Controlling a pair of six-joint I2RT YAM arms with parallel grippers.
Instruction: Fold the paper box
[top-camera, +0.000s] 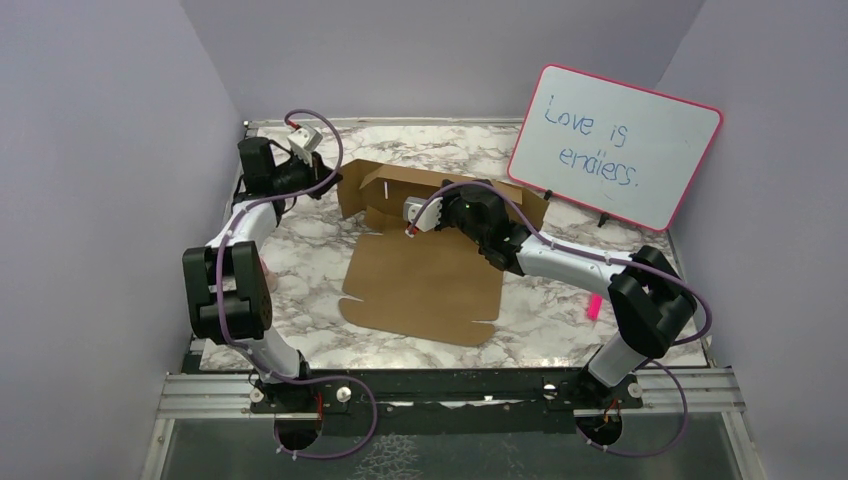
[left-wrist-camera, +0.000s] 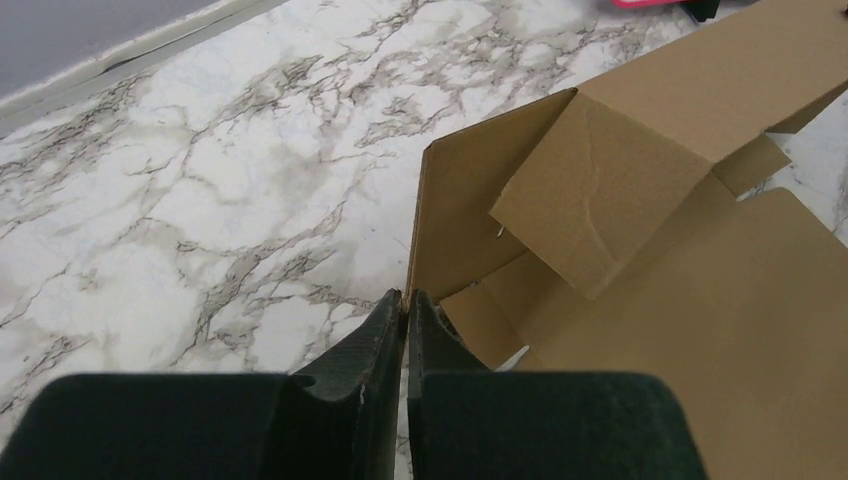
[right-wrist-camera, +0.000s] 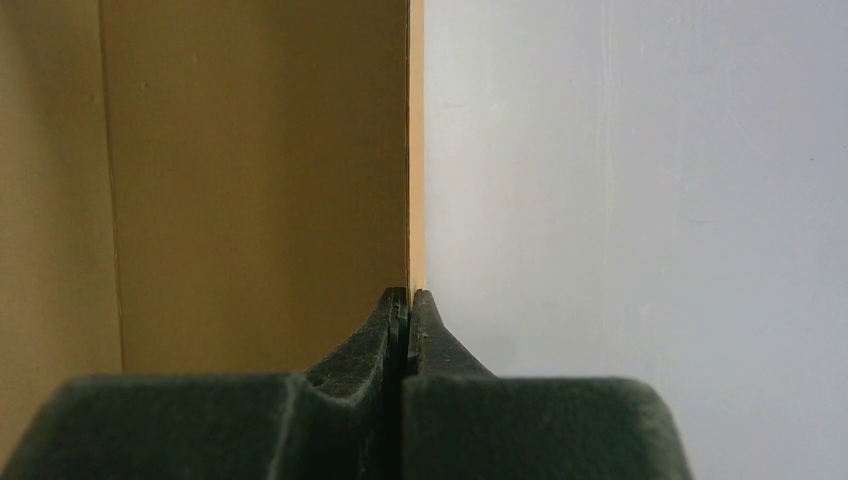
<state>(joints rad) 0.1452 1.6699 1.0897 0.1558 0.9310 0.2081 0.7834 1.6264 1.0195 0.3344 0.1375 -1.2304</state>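
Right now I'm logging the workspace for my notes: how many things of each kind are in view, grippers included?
paper box: 1
whiteboard: 1
small pink item, too small to identify: 1
grippers: 2 (left gripper, right gripper)
Total: 5

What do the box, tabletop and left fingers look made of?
The box: plain brown cardboard, matte; a thin raw edge and crease lines show in the wrist views. The tabletop: white with grey marble veining and a faint sheen; real stone or printed laminate, cannot tell. The left fingers: dark, matte, finely textured, probably moulded plastic or rubber.
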